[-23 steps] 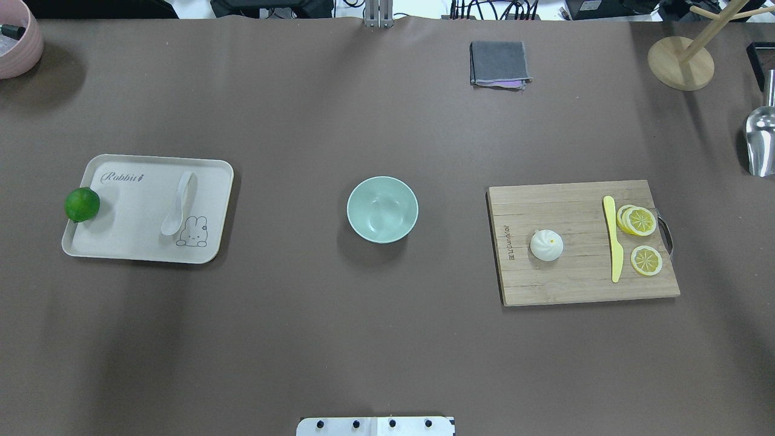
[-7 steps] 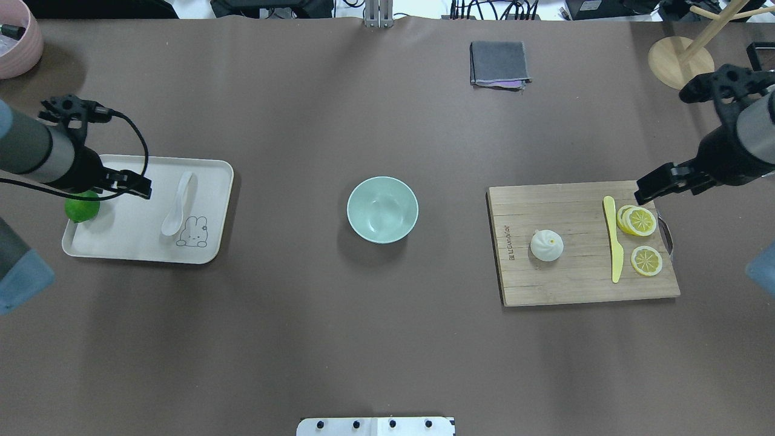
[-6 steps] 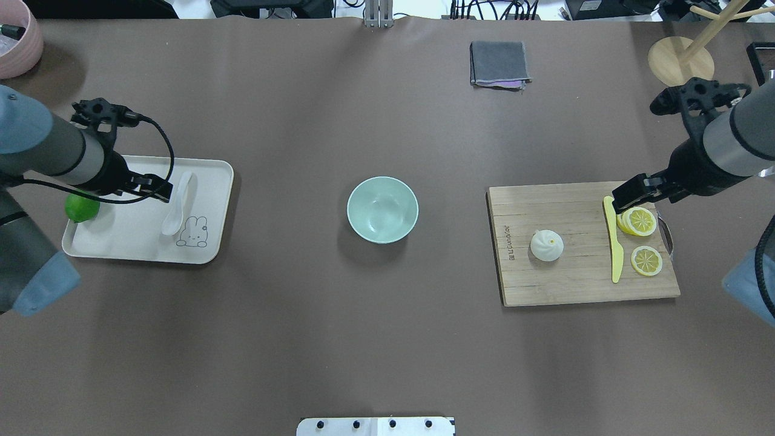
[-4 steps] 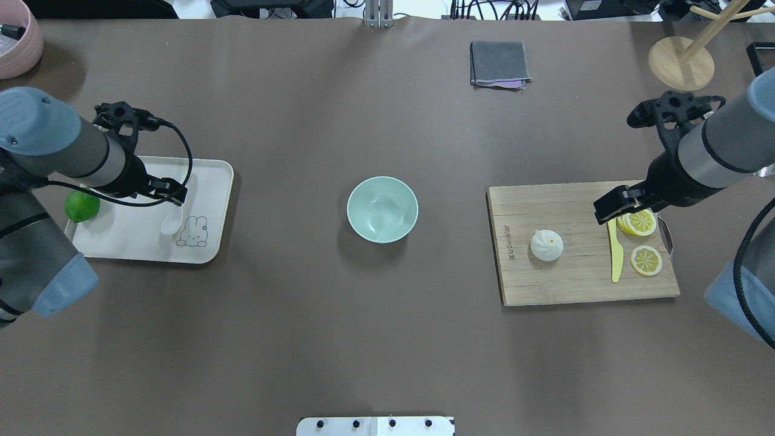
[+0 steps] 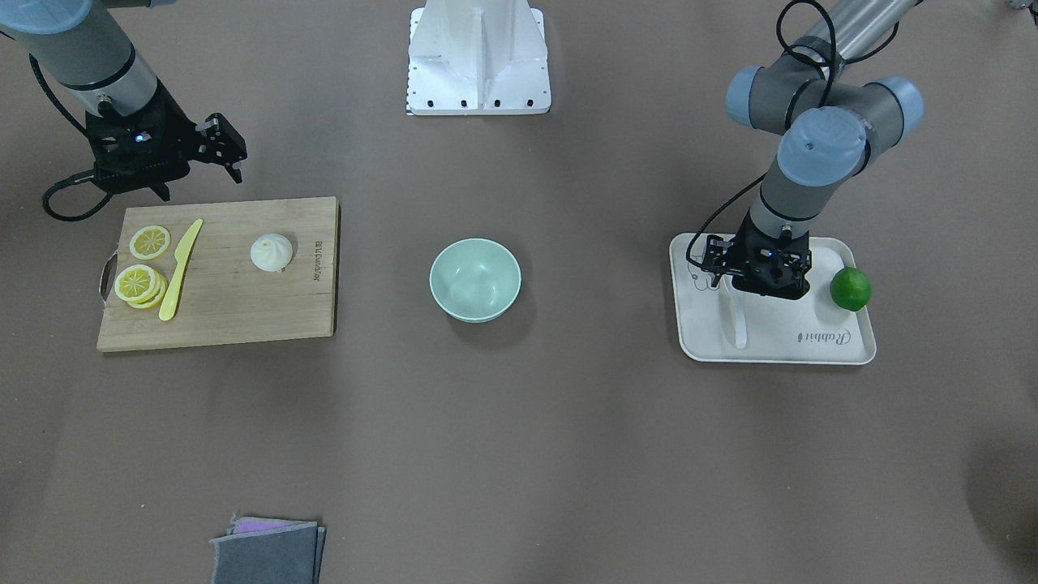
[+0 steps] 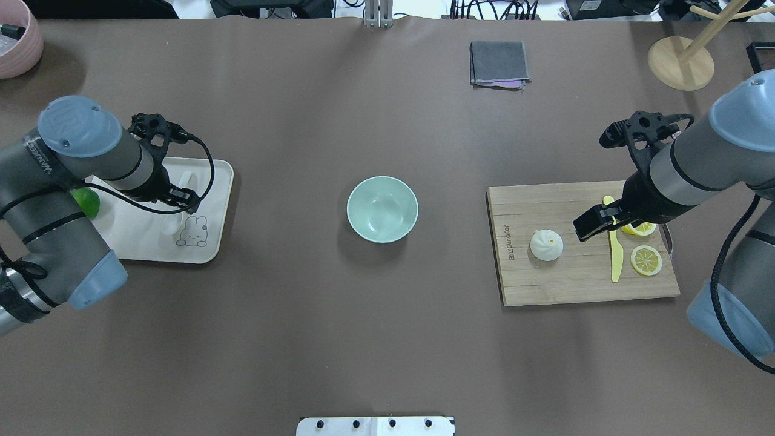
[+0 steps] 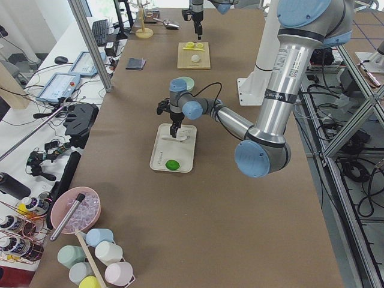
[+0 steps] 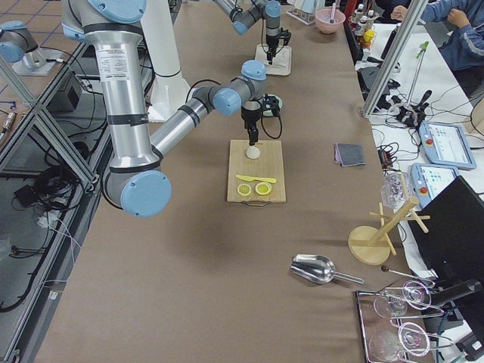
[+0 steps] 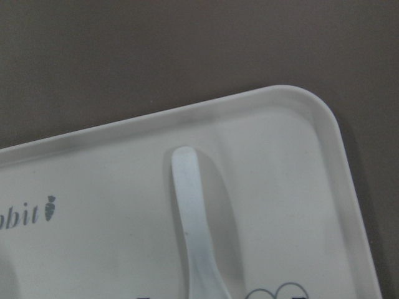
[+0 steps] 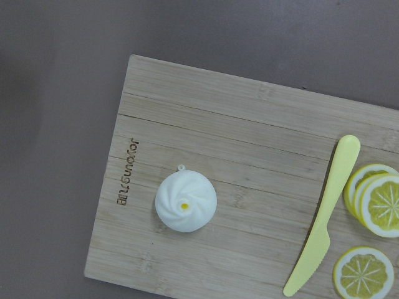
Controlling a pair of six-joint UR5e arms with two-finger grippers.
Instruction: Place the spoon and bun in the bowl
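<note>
White spoon (image 9: 187,205) lies left of the bowl (image 6: 363,200), bun (image 10: 186,204) right — I square left gripper (image 6: 181,200) and right gripper (image 6: 587,227) overhead first; the left jaws stand mostly open, the right fully open.

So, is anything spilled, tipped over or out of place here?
Nothing stands out. The bowl sits upright and empty, the spoon lies flat in the tray, and the bun rests on the board.

Both arms swung in from the sides. L fingers (image 6: 183,196) crossed the tray (image 6: 145,242), now over the spoon (image 9: 190,205) handle. R fingers (image 6: 590,224) passed the lemon slices (image 6: 646,260), now over the knife (image 6: 616,260), near the bun (image 6: 547,245).
</note>
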